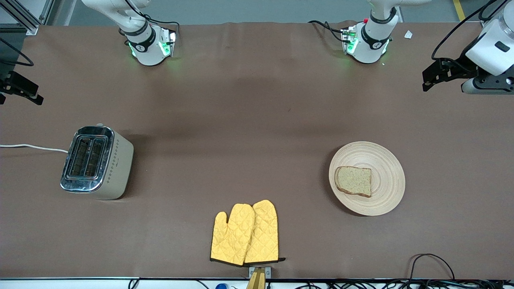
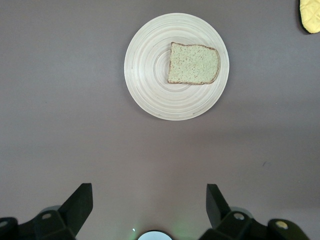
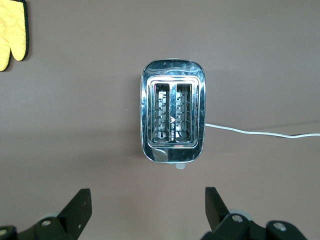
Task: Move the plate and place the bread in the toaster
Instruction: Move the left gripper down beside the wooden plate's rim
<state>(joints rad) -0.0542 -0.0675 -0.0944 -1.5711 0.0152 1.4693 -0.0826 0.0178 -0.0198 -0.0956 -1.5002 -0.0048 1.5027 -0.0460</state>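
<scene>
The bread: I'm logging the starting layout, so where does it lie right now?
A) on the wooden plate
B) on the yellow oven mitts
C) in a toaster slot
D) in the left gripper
A: the bread lies flat on the plate, while both toaster slots show empty.

Evenly lit from overhead, all sharp. Soft shadow beside the toaster (image 1: 96, 161), glare on its chrome under the right gripper (image 3: 147, 212).
</scene>
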